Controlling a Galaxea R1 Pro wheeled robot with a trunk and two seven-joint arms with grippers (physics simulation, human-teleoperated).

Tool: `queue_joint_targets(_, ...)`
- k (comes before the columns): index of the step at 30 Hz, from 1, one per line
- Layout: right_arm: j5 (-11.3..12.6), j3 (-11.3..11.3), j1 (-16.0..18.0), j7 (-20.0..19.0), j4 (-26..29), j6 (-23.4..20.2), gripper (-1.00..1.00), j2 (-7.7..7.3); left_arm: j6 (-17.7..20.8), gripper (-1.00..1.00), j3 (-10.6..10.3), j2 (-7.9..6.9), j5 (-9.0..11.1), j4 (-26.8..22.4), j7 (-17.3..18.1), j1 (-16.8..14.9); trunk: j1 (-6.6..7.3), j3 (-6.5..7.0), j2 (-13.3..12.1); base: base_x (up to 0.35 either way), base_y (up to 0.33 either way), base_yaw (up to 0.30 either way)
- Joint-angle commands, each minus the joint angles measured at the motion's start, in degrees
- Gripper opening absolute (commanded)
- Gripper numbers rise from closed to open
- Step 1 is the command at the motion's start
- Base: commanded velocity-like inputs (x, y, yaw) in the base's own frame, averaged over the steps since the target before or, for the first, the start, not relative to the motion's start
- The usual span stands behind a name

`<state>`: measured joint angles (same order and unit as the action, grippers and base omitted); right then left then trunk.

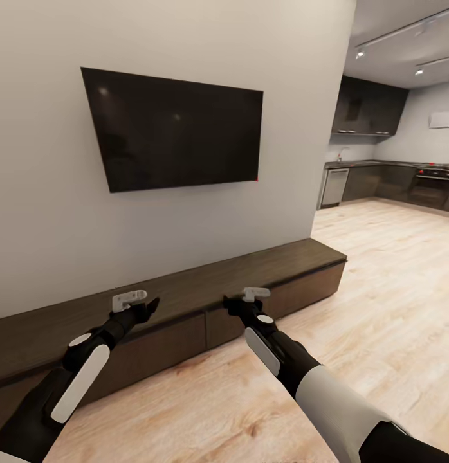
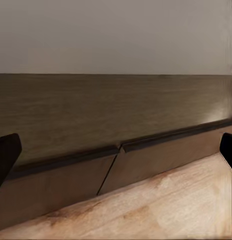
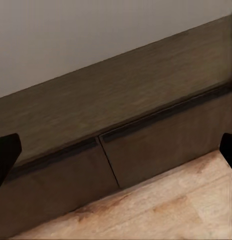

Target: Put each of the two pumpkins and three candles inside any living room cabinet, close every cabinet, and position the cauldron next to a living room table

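Facing the low cabinet (image 1: 186, 308), we held both arms out over the plank floor (image 1: 353, 302) at the lower part of the frame. Left gripper (image 1: 146, 307) sat lower left of centre, right gripper (image 1: 234, 303) just right of centre; both hovered in front of the cabinet's top edge, touching nothing. In each wrist view the two dark fingertips (image 2: 6, 155) (image 3: 6, 155) stood at opposite edges of the picture, so we judged both sets of fingers spread wide, with nothing between them.

Step in hand, as we read it: opening a drawer. Drawer fronts (image 2: 160, 157) looked shut, flush, with a thin dark groove under the top lip and a slanted seam (image 3: 110, 162) between two fronts. We judged the groove the only purchase: bring one finger in under the lip, near the middle of a front, away from the seam, then pull straight out, square to the face.

Cabinet's long axis ran from lower left up to centre right of the frame, along the wall (image 1: 51, 212); its fronts faced us. Beyond, upper middle, a dark TV (image 1: 176, 132) hung on that wall. Far upper right, a dark kitchen (image 1: 392, 173).
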<state>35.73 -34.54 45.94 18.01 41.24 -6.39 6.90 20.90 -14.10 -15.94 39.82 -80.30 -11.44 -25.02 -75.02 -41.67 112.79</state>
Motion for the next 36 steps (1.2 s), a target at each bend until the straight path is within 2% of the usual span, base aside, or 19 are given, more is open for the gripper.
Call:
queue_joint_targets(1, 0.3, -0.3, 0.1, 0.4, 0.1, -0.1, 1.00, -0.03, 0.1, 1.00, -0.1, -0.07, 0.6, -0.1, -0.6, 0.0, 0.01, -0.04, 0.0, 0.000, 0.000, -0.287)
queue_joint_targets(6, 0.6, -0.3, 0.1, 0.5, 0.1, 0.0, 1.00, -0.04, 0.1, 1.00, -0.1, -0.07, 0.6, -0.1, -0.5, 0.0, 0.01, 0.06, 0.0, 0.000, 0.000, -0.288)
queue_joint_targets(9, 1.7, -0.3, 0.1, 0.5, 0.1, 0.0, 1.00, -0.20, 0.1, 1.00, -0.1, -0.17, 0.6, -0.1, -0.5, 0.0, 0.01, 0.13, 0.0, 0.000, 0.000, -0.288)
queue_joint_targets(12, 4.0, -0.3, -0.1, 0.4, 0.0, 0.3, 1.00, -0.59, 0.1, 1.00, -0.1, -0.34, 0.6, -0.1, -0.5, 0.0, 0.01, 0.20, 0.0, 0.000, 0.000, -0.288)
queue_joint_targets(17, 10.5, -0.3, -0.3, 0.4, 0.0, 3.7, 1.00, -0.78, 0.1, 1.00, -0.1, -0.36, 0.8, -0.1, -0.4, 0.0, 0.01, 0.31, 0.0, 0.000, 0.000, -0.288)
queue_joint_targets(20, 11.9, -0.4, -0.4, 0.4, 0.0, 4.0, 1.00, -1.54, 0.1, 1.00, -0.1, -0.20, 0.8, -0.1, -0.2, 0.0, 0.01, 0.38, 0.0, 0.000, 0.000, -0.288)
queue_joint_targets(25, 12.4, -0.3, -0.4, 0.7, -0.1, 4.2, 1.00, -2.75, 0.2, 1.00, -0.3, 0.05, 0.7, -0.1, -0.1, 0.0, 0.01, 0.54, 0.0, 0.000, 0.000, -0.283)
queue_joint_targets(27, 12.5, 1.0, -0.4, 1.0, -0.1, 4.0, 1.00, -3.44, 0.2, 1.00, -0.3, 0.11, 0.8, -0.1, -0.1, 0.0, 0.01, 0.61, 0.0, 0.000, 0.000, -0.281)
queue_joint_targets(30, 12.5, 5.8, -0.9, 1.3, -0.1, 2.8, 1.00, -5.26, 0.2, 1.00, -0.3, 0.06, 0.9, -0.1, 0.1, 0.0, 0.01, 0.73, 0.0, 0.000, 0.000, -0.277)
queue_joint_targets(32, 12.4, 8.5, -2.2, 1.4, -0.1, 1.9, 1.00, -6.92, 0.2, 1.00, -0.5, 0.18, 1.0, -0.1, 0.1, 0.0, 0.01, 0.81, 0.0, 0.000, 0.000, -0.274)
queue_joint_targets(33, 12.5, 10.1, -3.5, 1.4, -0.1, 1.5, 1.00, -8.39, 0.5, 1.00, -0.8, 0.23, 1.1, -0.1, 0.1, 0.0, 0.01, 0.86, 0.0, 0.000, 0.000, -0.273)
queue_joint_targets(36, 12.4, 11.7, -6.1, 1.4, -0.1, 1.1, 1.00, -10.43, 1.0, 1.00, -1.2, 0.25, 1.3, -0.2, 0.1, 0.0, 0.01, 0.99, 0.0, 0.000, 0.000, -0.273)
